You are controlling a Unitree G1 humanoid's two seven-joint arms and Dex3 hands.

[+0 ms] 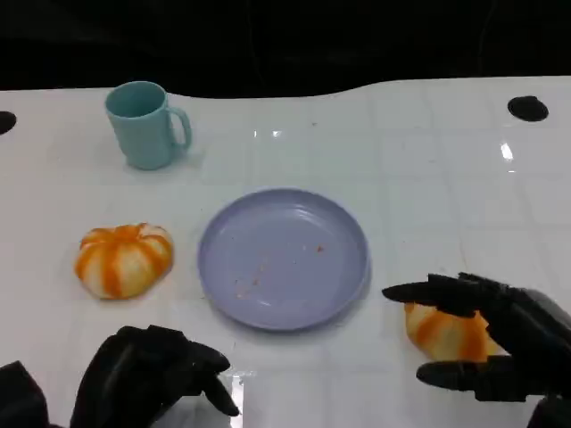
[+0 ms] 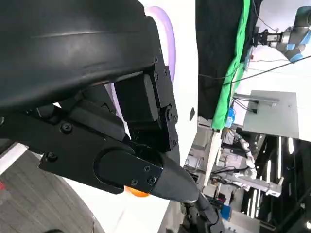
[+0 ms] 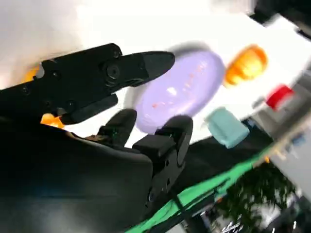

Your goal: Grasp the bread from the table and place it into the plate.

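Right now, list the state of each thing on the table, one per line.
Round lilac plastic plate: empty but for crumbs.
Teal ceramic mug: upright.
Orange-striped bread roll: untouched, left of plate.
Second orange-striped roll: right hand open above it.
Left hand: holds nothing.

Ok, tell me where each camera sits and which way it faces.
Head view: high on the robot, facing down at the plate, mug, two breads; both hands show.
Left wrist view: behind the left hand, looking along the table; the black shell dominates.
Right wrist view: behind the right hand, facing plate, mug, far bread.
All three share the plate.
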